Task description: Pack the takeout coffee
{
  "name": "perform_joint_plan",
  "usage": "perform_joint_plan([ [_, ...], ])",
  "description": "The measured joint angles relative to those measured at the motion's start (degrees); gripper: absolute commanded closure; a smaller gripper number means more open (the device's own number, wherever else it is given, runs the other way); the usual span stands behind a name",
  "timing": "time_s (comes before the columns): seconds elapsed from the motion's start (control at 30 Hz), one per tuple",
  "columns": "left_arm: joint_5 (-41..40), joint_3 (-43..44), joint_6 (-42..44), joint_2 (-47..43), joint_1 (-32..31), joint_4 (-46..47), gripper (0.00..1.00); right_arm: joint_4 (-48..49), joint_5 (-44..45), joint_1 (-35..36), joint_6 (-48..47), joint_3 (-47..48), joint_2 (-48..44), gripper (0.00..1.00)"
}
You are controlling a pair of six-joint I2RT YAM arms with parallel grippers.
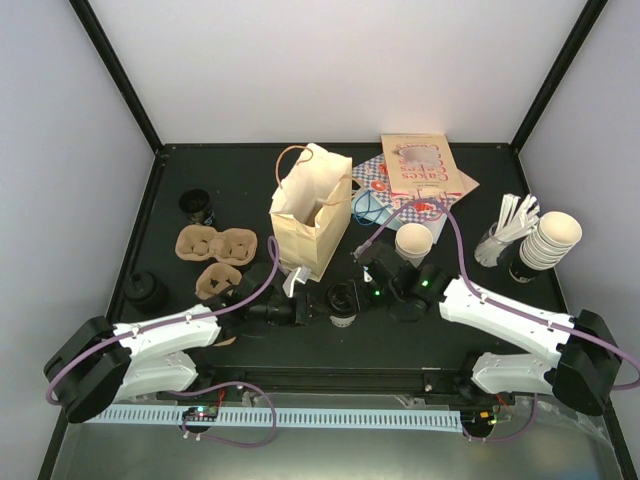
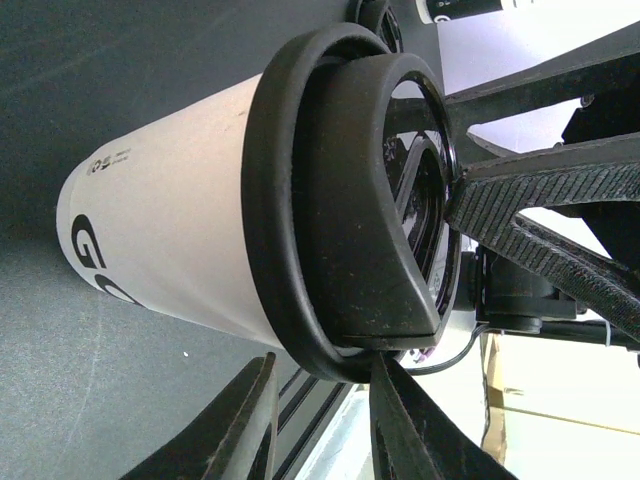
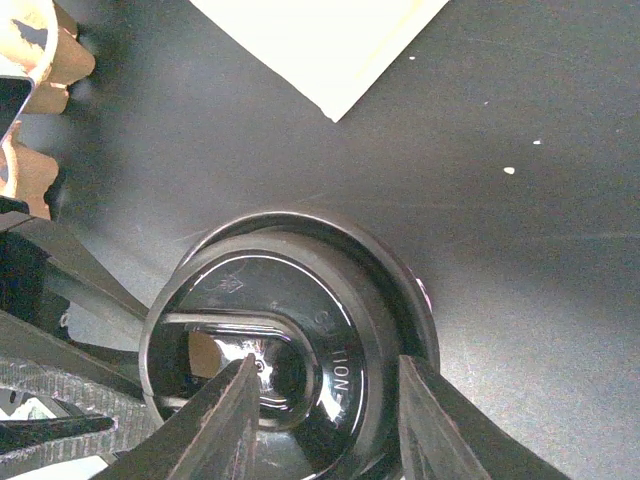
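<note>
Takeout coffee (image 1: 343, 303) is sitting lidded toward the worktop's (image 1: 240, 175) front edge, in front of the paper bag (image 1: 308, 215), not bagged yet. Left gripper (image 2: 320, 420) and right gripper (image 3: 325, 420) are straddling the rim of its lid (image 3: 340, 290), part-open; clamping or not, cannot tell.

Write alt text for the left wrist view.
Close-up of the takeout coffee, a cream-white paper cup with a black lid, filling the frame against the dark table. Fingertips of the left gripper flank the lid's rim at the bottom edge; the right gripper reaches in at the lid from the right.
</note>
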Motion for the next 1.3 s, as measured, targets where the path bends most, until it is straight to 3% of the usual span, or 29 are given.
perform_joint_plan([
  [0.83, 0.7, 1.1, 1.7, 1.7, -0.1, -0.4, 0.74, 1.4, 0.0, -0.3, -0.7, -0.4, 0.5, 0.60],
  [1.3, -2.2, 4.3, 5.0, 0.4, 1.0, -7.9, 0.72, -1.9, 0.7, -0.2, -0.9, 0.6, -0.1, 0.60],
])
